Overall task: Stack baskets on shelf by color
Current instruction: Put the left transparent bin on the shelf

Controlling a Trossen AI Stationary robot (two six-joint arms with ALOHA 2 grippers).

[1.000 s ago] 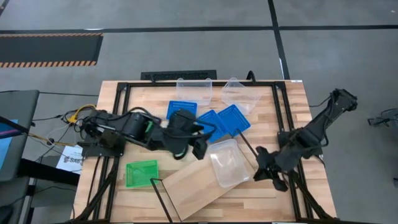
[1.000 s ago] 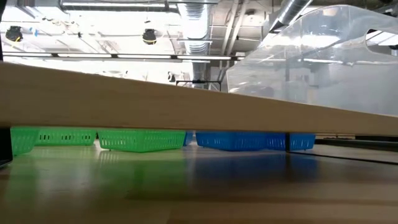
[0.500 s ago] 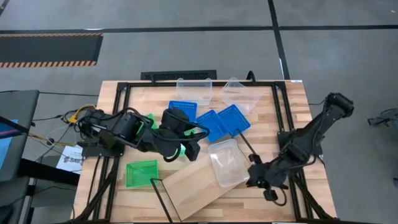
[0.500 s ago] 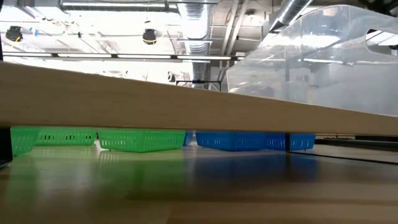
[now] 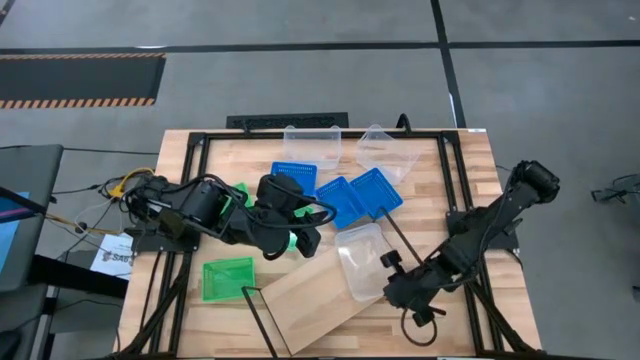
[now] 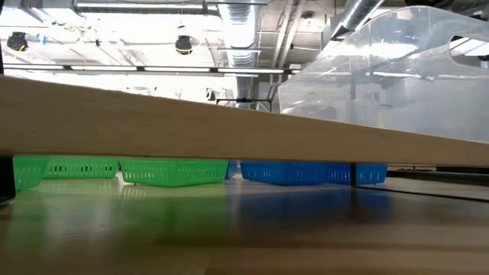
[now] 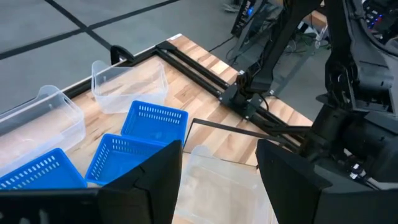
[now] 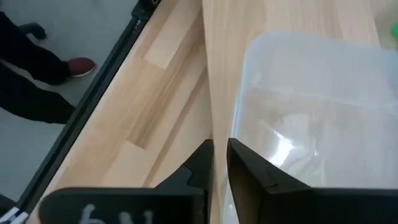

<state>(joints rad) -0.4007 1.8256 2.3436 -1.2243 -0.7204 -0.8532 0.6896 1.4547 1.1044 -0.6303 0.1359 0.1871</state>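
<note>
Clear plastic is the matter in hand: one clear basket (image 5: 362, 262) rests on the shelf (image 5: 320, 292), the light-wood plank lying askew across the near part of the surface (image 5: 470, 160), and the right hand (image 5: 397, 290) has come down from beside that basket to just by its near corner over the last second. In the right wrist view its fingers (image 8: 249, 168) stand only narrowly apart, close to pressed together, pointing at the basket's rim with nothing pinched between them; they were a shade tighter a moment ago, which I judge to be the start of spreading for a grasp or a nudge. The left hand (image 5: 308, 240) has barely moved and hovers high near the blue baskets with its fingers half open and empty, as the left wrist view shows. Three blue baskets (image 5: 345, 198) lie clustered on the surface beyond the shelf, two more clear ones (image 5: 312, 143) near the far edge, and a green basket (image 5: 228, 278) sits by the shelf's left wire frame; another green one seems half hidden under the left arm. Judging by this, sorting has barely begun: only one basket is on the shelf, and no colour is stacked.
</note>
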